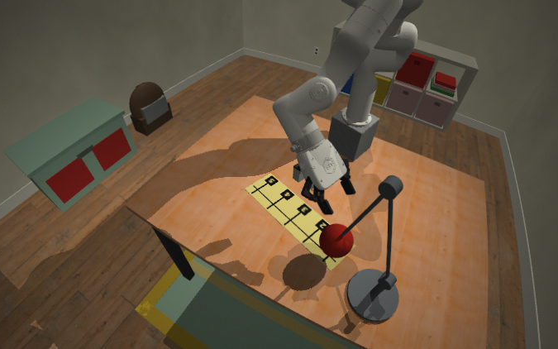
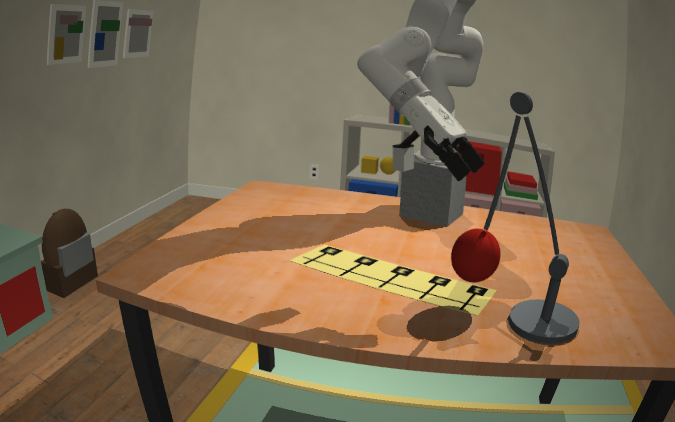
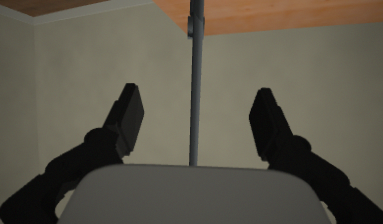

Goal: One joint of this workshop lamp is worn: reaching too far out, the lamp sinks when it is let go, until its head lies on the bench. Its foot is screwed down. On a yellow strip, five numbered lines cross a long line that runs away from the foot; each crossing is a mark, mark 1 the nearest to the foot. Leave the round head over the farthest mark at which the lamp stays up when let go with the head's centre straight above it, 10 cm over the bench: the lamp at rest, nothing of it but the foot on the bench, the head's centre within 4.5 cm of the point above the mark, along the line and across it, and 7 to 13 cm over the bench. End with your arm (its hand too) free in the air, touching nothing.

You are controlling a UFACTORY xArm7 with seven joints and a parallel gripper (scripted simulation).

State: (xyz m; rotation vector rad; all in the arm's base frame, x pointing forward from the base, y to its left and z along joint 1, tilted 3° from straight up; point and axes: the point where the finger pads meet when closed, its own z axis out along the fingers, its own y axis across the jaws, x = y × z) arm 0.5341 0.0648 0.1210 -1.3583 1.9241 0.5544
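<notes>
Exterior view gives the best read here: the lamp's red round head (image 2: pixel 475 255) hangs in the air above the near-foot end of the yellow strip (image 2: pixel 381 267), clear of the bench (image 2: pixel 276 293), with a dark round shadow on the wood below it. It looks to be roughly over the first mark or between the first two, but I can't pin down which from these angles. The foot (image 2: pixel 543 320), a grey disc, sits flat on the bench just beside that end of the strip. From it a short post goes up to a joint, then a long grey rod rises to the top joint (image 2: pixel 521 102), and a second rod slopes back down to the head.

The gripper (image 2: pixel 457 155) is up in the air, near that sloping rod but not touching it, fingers spread fully wide with nothing between them. It's angled down from the white arm (image 2: pixel 407 78), which stands on a grey pedestal (image 2: pixel 441 209) at the back of the bench.

In the wrist view both black fingers sit well apart, and the grey lamp rod (image 3: pixel 195 100) runs straight up the gap between them without contact on either side.

In the top view the head covers the strip's end nearest the foot (image 1: pixel 360 303).
</notes>
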